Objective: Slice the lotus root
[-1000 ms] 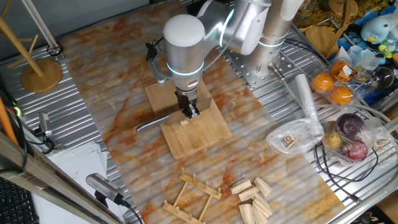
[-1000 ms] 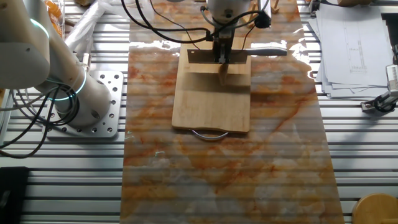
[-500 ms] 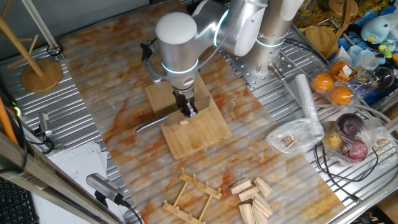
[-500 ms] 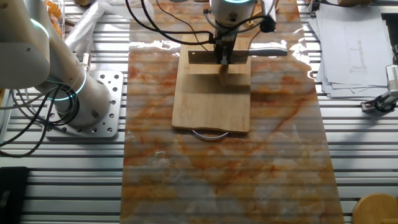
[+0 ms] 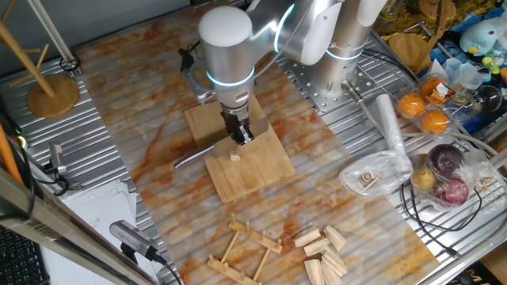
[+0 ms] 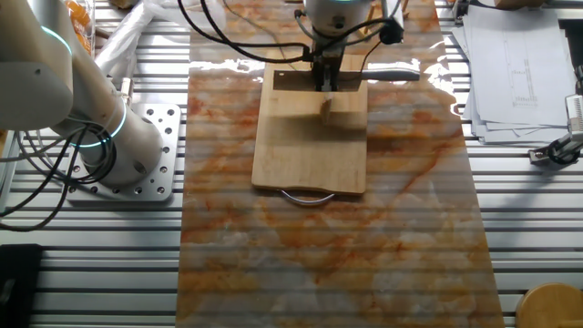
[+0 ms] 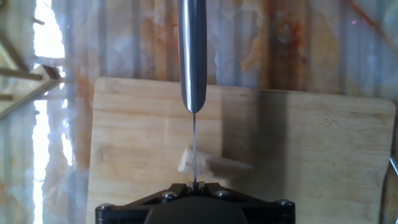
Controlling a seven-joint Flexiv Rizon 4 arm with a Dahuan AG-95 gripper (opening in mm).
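A marbled orange mat (image 5: 142,119) is lying over a ribbed metal table (image 5: 348,127); daylight is glaring at upper left.

a wooden cutting board (image 5: 238,154) lay near the middle of an orange-veined marble-look mat (image 5: 150,119), with a metal handle loop (image 6: 305,197) showing at one of its short edges. near the mat's front edge sat a small wooden rack (image 5: 245,249) and, just beside it, a heap of pale wooden wedge blocks (image 5: 323,249). a round wooden stand with a pole (image 5: 49,87) stood at the far left corner. to the right, off the mat, were two oranges (image 5: 422,111), purple onions in a clear bag (image 5: 447,174), a crumpled plastic bag (image 5: 372,176) and a blue plush toy (image 5: 483,36). sheets of paper (image 6: 510,73) lay on the ribbed metal table (image 6: 109,246).
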